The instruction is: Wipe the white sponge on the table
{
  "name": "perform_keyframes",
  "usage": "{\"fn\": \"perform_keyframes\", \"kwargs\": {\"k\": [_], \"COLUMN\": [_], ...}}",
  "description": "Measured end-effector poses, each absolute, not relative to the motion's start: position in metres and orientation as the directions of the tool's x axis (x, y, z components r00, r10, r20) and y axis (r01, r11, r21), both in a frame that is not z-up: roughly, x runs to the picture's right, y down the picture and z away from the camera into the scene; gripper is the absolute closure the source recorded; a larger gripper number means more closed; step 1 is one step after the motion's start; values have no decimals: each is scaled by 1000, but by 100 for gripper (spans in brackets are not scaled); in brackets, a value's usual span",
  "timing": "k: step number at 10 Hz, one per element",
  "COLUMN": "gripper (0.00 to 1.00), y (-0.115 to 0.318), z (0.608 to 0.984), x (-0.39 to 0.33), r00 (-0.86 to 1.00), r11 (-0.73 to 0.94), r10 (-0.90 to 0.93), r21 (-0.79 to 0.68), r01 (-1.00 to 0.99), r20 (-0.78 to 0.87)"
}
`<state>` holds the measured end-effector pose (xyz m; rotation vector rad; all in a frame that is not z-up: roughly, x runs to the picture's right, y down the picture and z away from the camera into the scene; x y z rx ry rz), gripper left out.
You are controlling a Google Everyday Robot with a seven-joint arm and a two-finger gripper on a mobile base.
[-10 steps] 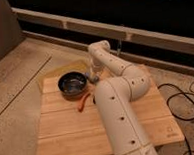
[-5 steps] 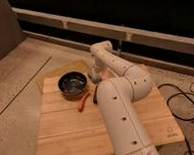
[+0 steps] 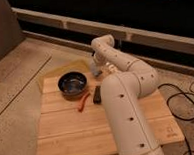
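Sponge, if present, cannot be made out for sure; a pale patch sits under the tool [image 3: 96,68] at the tabletop's [image 3: 69,129] far edge. That tool hangs low just right of the dark bowl [image 3: 72,83], its fingers drawn nearly together (whether they pinch anything cannot be told). An orange-red utensil [image 3: 83,101] and a small dark block [image 3: 97,95] lie beside the bowl. Black cables [image 3: 185,103] trail on the speckled floor [image 3: 15,82].
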<state>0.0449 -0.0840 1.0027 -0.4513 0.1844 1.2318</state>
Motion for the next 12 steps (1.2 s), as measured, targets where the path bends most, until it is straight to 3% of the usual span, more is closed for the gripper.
{"fn": "perform_keyframes", "kwargs": {"k": [6,12], "gripper": [90,90], "y": [-25,-39], "z": [1008,1029], "x": [54,33], "r00": [353,405], "r11": [275,327], "r10": [786,771], "r21": [-226,-240], "r01": [-935,-914], "r20": [-507,-491]}}
